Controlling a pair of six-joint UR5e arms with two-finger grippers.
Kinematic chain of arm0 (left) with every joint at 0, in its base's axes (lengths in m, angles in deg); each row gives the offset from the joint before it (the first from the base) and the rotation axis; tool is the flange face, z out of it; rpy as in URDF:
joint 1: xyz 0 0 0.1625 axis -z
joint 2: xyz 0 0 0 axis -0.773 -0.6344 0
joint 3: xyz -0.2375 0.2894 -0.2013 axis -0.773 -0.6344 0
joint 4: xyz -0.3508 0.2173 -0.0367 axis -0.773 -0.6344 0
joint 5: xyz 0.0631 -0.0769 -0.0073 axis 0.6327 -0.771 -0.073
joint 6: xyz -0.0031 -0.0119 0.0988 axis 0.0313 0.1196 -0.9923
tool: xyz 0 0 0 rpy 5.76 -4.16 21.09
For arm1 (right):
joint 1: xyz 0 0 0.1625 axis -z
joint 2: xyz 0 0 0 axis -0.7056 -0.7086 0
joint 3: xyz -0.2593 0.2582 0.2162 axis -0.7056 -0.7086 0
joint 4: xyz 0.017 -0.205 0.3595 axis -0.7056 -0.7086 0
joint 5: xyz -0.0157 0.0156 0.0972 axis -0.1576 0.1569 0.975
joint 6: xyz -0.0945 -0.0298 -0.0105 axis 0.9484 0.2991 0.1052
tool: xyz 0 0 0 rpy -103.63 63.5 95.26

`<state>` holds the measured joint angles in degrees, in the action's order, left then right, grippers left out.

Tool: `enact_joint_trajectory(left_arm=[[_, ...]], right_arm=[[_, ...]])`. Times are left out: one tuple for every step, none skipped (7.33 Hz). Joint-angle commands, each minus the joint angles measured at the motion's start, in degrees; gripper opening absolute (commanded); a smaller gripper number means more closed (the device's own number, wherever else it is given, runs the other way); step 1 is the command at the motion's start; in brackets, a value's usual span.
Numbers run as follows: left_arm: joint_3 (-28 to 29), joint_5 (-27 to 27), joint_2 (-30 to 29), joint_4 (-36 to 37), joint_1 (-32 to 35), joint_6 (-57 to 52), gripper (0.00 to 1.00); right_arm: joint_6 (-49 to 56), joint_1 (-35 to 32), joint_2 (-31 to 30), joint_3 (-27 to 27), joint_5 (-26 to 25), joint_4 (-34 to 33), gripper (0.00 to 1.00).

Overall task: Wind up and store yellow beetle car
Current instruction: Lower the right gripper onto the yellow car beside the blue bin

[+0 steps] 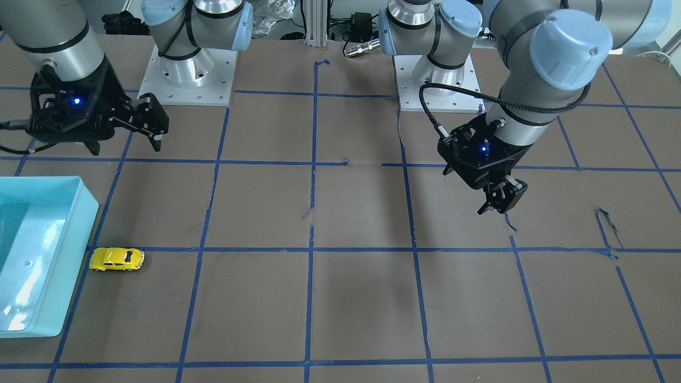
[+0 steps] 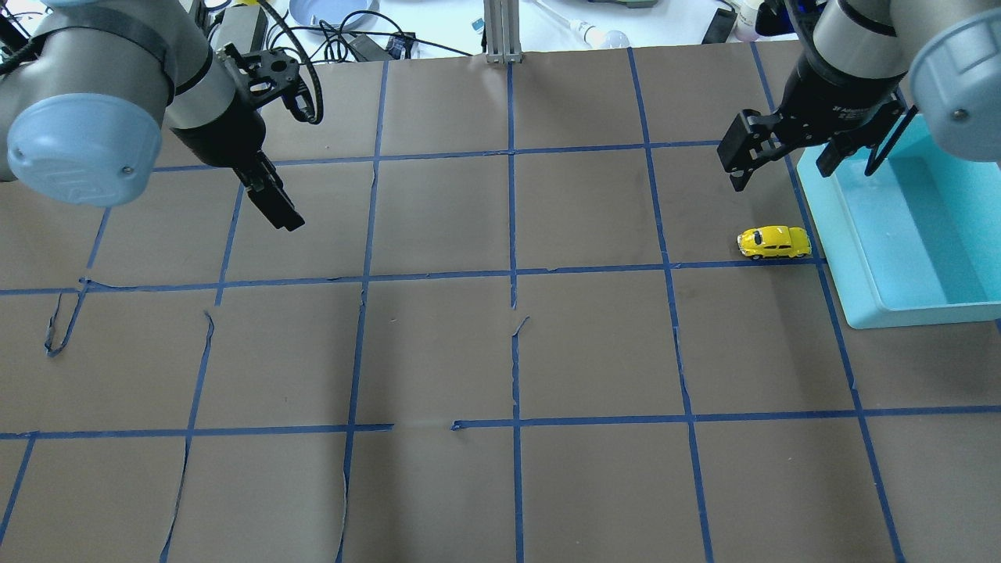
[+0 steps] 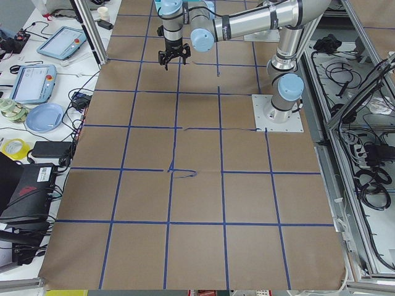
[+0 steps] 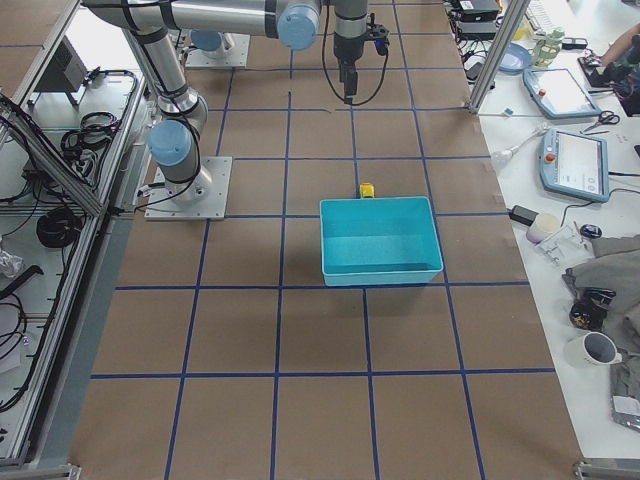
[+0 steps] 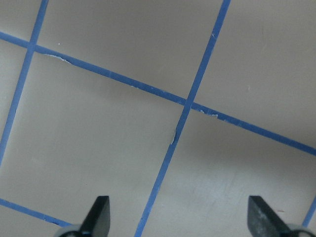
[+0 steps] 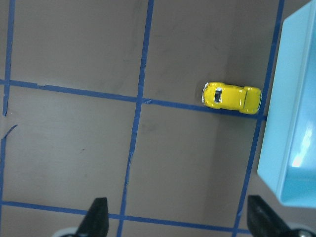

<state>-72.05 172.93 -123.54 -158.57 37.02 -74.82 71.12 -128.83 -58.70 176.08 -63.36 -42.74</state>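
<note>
The yellow beetle car (image 2: 773, 242) (image 1: 116, 259) (image 6: 231, 98) (image 4: 367, 190) stands on its wheels on a blue tape line, close beside the wall of a teal bin (image 2: 852, 258) (image 1: 80, 213) (image 6: 281, 123). My right gripper (image 2: 782, 168) (image 1: 125, 139) (image 6: 180, 222) hovers open above the table, a little beyond the car in the overhead view, with nothing between its fingers. My left gripper (image 2: 274, 205) (image 1: 500, 201) (image 5: 180, 219) hangs open over bare paper at the other side of the table, far from the car.
Brown paper with a blue tape grid (image 2: 512, 274) covers the table, with torn tape strips (image 2: 59, 328) on the left. The two arm bases (image 1: 186, 74) (image 1: 441, 80) stand at the robot's edge. The side benches hold tablets (image 4: 575, 165) and cables.
</note>
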Motion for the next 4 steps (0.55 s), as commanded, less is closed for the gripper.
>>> enact_joint_trajectory(left_arm=[[0.7,1.9,2.4,-0.7,4.5,18.5,1.00],[0.7,3.3,3.9,-2.2,5.0,25.9,1.00],[0.7,3.9,6.0,-4.3,5.0,34.2,1.00],[0.6,4.7,8.0,-4.9,5.0,35.7,1.00]], right_arm=[[23.9,3.6,3.6,0.3,0.5,-6.0,1.00],[30.0,3.7,5.8,0.8,0.4,-8.4,1.00],[39.7,3.9,8.0,1.4,-0.1,-10.8,1.00],[47.3,3.9,10.1,2.4,-0.3,-13.7,1.00]])
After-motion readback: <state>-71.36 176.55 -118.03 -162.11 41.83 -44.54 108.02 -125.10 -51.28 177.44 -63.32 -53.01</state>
